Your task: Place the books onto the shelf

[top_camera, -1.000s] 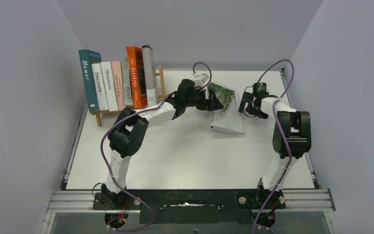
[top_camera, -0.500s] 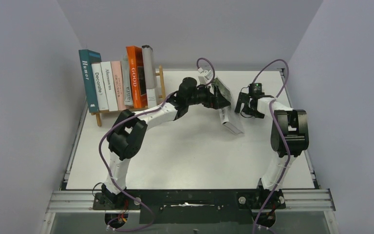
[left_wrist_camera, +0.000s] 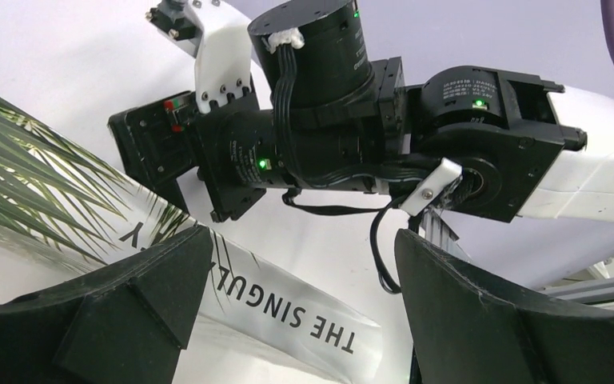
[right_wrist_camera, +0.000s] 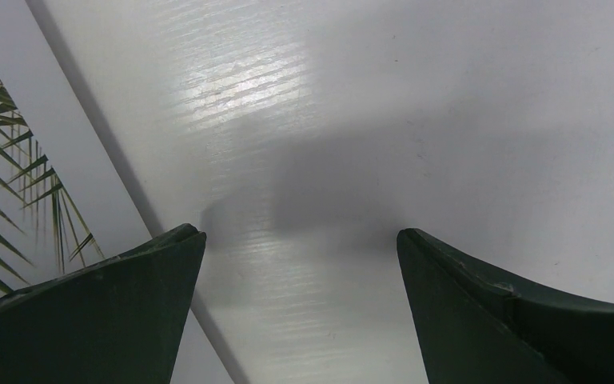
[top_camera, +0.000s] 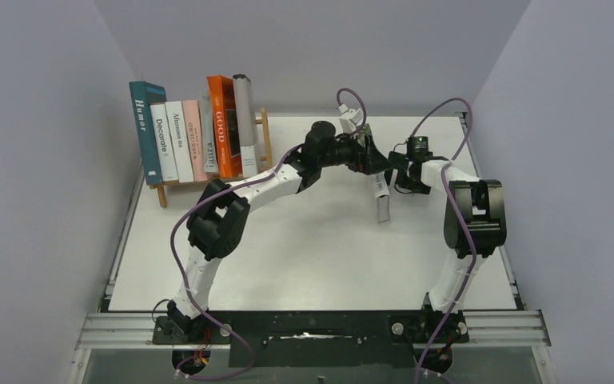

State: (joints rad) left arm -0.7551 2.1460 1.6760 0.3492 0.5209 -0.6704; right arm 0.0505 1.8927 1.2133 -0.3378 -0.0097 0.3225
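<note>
Palm-leaf book (top_camera: 381,204) stood tipped on edge, long axis 12-to-6, between my wide-open left pincer (top_camera: 374,162), nearer at 11 o'clock, and wide-open right pincer (top_camera: 400,178) at 2 o'clock.

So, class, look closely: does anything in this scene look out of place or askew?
The white book with the green palm-leaf cover stands tilted on its edge on the white table, apart from the other books lined up on the light-brown wooden slat shelf.

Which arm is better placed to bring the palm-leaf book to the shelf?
Left, probably: the left gripper is at the palm-leaf book with its fingers open, and the shelf stands on its side.
</note>
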